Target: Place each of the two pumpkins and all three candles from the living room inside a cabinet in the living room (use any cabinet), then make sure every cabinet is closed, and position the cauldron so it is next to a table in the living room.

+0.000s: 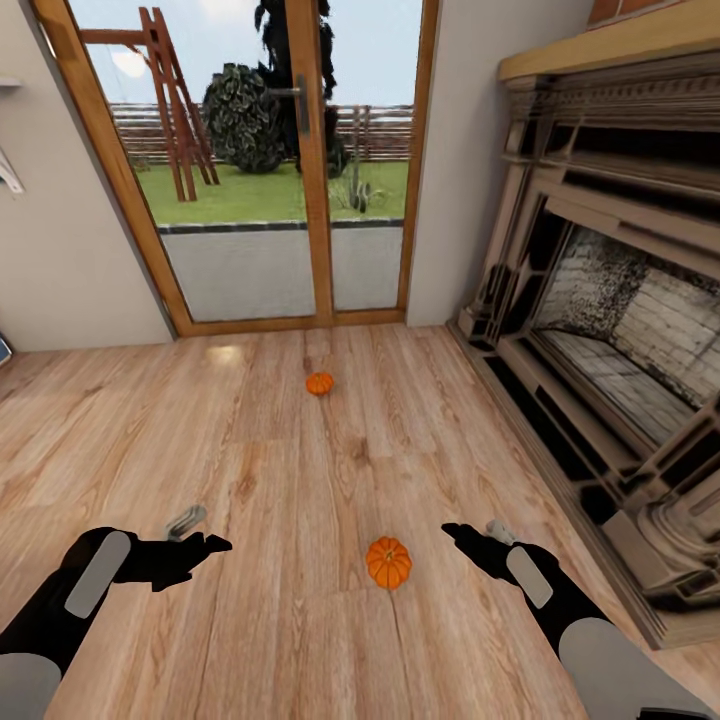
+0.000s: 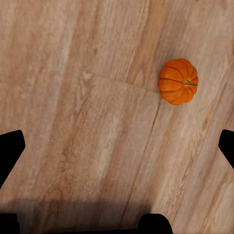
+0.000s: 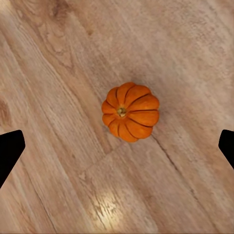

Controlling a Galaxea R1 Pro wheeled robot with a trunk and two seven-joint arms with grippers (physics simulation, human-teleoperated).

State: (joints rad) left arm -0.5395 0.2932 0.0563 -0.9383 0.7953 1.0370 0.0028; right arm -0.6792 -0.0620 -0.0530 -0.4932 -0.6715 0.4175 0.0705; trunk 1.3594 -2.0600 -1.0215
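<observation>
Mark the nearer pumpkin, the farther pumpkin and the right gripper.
nearer pumpkin (image 1: 388, 562), head view: middle of its ribbed orange top.
farther pumpkin (image 1: 319, 383), head view: centre of its small orange body.
right gripper (image 1: 468, 538), head view: midway between its black fingertips.

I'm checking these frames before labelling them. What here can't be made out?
- Far pumpkin, head view: too small to show its stem or ribs.
- Fireplace, head view: cut off by the right edge.
- Left gripper and right gripper, wrist views: fingers cut off at the edges, only dark tips show.
- Near pumpkin: its underside, hidden against the floor.
</observation>
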